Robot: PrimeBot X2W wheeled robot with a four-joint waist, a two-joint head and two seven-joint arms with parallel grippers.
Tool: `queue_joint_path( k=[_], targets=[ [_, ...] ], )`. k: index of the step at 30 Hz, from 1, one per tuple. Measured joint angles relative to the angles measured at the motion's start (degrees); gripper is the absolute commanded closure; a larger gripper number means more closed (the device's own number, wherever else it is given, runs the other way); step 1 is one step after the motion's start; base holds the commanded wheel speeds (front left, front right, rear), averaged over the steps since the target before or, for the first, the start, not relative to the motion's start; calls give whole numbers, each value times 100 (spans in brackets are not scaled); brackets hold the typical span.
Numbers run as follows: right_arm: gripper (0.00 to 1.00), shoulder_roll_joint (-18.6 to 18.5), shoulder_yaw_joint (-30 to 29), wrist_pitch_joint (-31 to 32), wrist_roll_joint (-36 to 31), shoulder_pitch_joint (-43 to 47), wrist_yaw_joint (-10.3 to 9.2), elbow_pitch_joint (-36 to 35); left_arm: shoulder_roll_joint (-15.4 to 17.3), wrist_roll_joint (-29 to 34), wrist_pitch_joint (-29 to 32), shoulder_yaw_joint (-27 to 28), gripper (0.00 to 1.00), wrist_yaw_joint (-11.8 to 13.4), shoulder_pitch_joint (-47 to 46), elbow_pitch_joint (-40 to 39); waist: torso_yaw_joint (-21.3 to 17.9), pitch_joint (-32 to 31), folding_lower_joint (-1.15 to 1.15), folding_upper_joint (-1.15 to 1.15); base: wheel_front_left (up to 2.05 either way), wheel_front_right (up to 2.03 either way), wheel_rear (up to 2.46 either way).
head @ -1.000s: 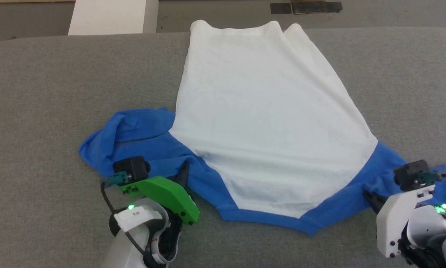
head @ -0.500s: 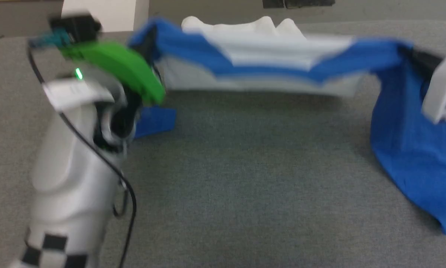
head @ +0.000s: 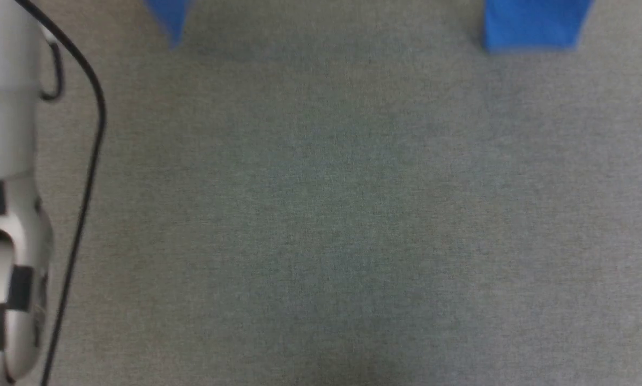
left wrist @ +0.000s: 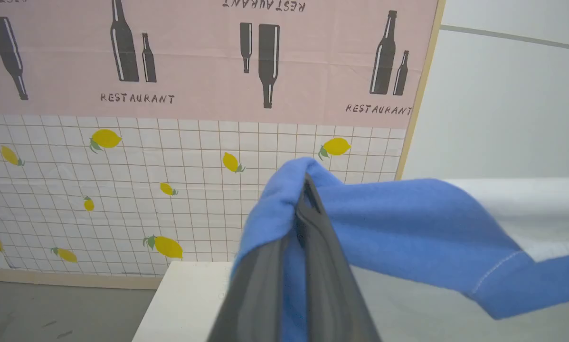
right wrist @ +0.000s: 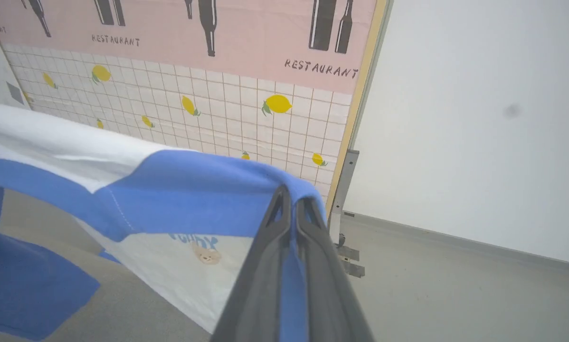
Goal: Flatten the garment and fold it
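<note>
The garment (left wrist: 408, 228) hangs in the air, stretched between both grippers by its blue shoulders, and its white body (right wrist: 52, 142) sags between them. My left gripper (left wrist: 306, 186) is shut on a bunched blue fold in the left wrist view. In the right wrist view my right gripper (right wrist: 290, 195) is shut on the other blue shoulder, and a small bear print with light blue lettering (right wrist: 204, 251) shows on the white front below. In the head view two blue sleeve ends (head: 165, 16) (head: 532, 24) dangle at the top edge above the table.
The grey fabric-covered table (head: 321, 214) spreads below. My pale left forearm with its black cable (head: 5, 187) stands at the head view's left edge. Behind the table are a white box (left wrist: 184, 299), a wall panel with a pink poster and lemon tiles (left wrist: 194, 166), and a metal stand (right wrist: 344, 190).
Both grippers have lifted the garment from lying flat on the table up into the air. The head view has shifted down to the near table, so just the sleeve ends remain in it.
</note>
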Motion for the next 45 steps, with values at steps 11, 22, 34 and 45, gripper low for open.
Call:
queue_joint_path(
  k=[11,22,34,45],
  targets=[
    [100,176,179,-1347,-281,-1142,3,1239,7,90,-1209,146,100,-34,-886,713,-14,687,0,0,0,0,0],
    [100,-478,1261,-1615,800,373,4,1257,-153,-297,-1648,140,100,-495,435,1289,168,278,-1,0,0,0,0],
    [100,-1193,1901,-1896,2278,4347,5,364,-427,-912,-1544,-27,100,-654,4333,353,359,-1232,-2,0,0,0,0],
    [100,-1069,1162,-2083,2229,7056,7,168,-673,-1452,-730,-286,100,-353,7340,-606,465,-2351,-2,0,0,0,0]
  ],
)
